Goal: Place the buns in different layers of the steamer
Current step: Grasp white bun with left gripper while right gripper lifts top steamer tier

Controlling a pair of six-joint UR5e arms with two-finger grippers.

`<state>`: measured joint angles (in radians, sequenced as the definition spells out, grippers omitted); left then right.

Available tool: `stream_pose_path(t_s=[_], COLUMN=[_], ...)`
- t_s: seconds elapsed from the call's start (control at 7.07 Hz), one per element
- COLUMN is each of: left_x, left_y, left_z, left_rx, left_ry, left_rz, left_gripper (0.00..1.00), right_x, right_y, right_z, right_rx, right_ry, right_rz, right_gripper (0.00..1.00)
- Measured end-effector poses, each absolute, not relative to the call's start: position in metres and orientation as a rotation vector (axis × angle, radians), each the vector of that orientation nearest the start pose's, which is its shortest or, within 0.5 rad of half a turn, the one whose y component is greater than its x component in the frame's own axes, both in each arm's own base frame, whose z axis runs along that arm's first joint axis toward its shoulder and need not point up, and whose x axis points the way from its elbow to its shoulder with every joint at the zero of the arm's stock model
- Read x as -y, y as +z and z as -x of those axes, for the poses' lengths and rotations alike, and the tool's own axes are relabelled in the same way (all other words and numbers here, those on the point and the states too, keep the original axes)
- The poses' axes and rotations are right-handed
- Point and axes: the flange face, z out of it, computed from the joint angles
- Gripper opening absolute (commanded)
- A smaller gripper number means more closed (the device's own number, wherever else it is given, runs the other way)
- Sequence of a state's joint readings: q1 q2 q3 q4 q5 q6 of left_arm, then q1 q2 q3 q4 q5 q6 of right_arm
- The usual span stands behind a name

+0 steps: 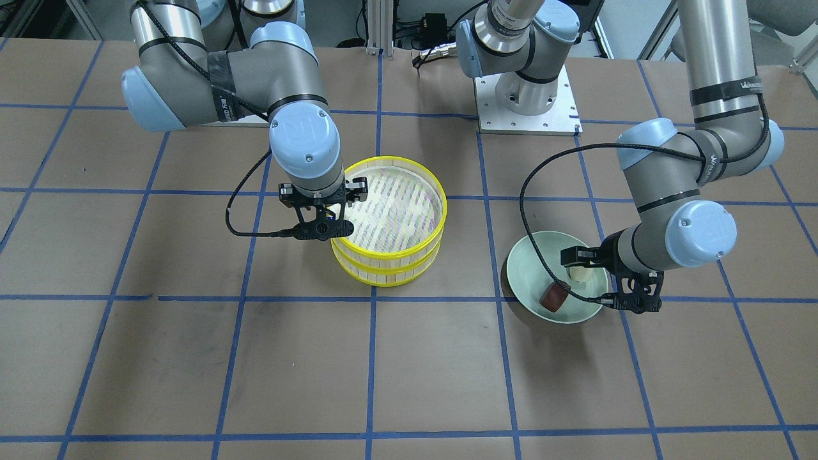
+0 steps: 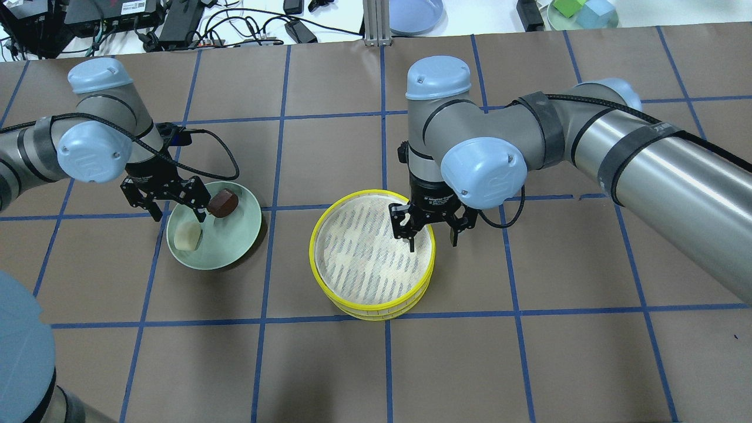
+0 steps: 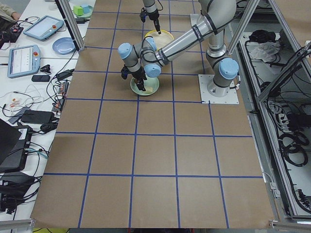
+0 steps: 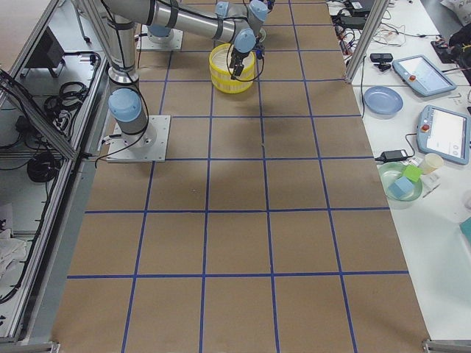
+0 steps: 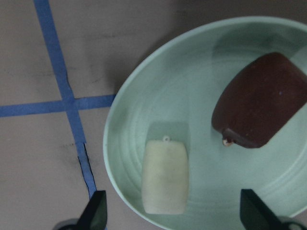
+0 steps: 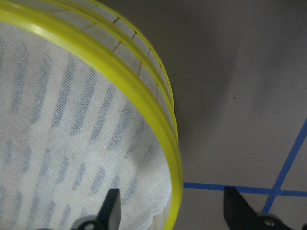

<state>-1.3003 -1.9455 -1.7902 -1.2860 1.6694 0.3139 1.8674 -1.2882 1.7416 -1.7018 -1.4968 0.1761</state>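
Note:
The steamer stands mid-table as two stacked yellow-rimmed tiers, and its top tier is empty. My right gripper is open, with its jaws astride the top tier's rim, one finger inside and one outside. A pale green plate holds the cream-white bun and the reddish-brown bun. My left gripper is open just above the plate, over the cream bun, with the brown bun beside it.
The brown table has a blue tape grid. The arm's base plate sits behind the steamer. Beyond the edge opposite the arm's base are a blue plate, coloured blocks and cables.

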Motion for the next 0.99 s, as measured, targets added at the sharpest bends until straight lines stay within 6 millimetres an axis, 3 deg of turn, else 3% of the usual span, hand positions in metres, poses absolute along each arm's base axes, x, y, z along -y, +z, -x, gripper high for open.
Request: stream_pose_path(t_s=[0.28,0.71,0.85,0.99], left_x=[0.553,0.545,0.546,0.546], left_y=[0.201,0.188,0.187,0.186], left_z=[-0.026,-0.024,-0.025,-0.026], left_rx=[-3.092,-3.089,-3.081,-3.077], left_ry=[0.557,0.605,0.611,0.614], left_rz=[-0.089,-0.110,-0.128,-0.167], left_gripper=[0.92,0.12,0.00,0.00], right_x=[0.471,0.475,0.482,0.493], right_y=[0.273,0.292,0.311,0.340], right_z=[-0.290,-0.283,-0.269,-0.242], right_rx=[-3.097,-3.108,-3.128,-3.145], right_ry=[0.515,0.460,0.416,0.381], right_rz=[0.175,0.178,0.158,0.137], right_gripper=[0.00,0.00,0.00,0.00])
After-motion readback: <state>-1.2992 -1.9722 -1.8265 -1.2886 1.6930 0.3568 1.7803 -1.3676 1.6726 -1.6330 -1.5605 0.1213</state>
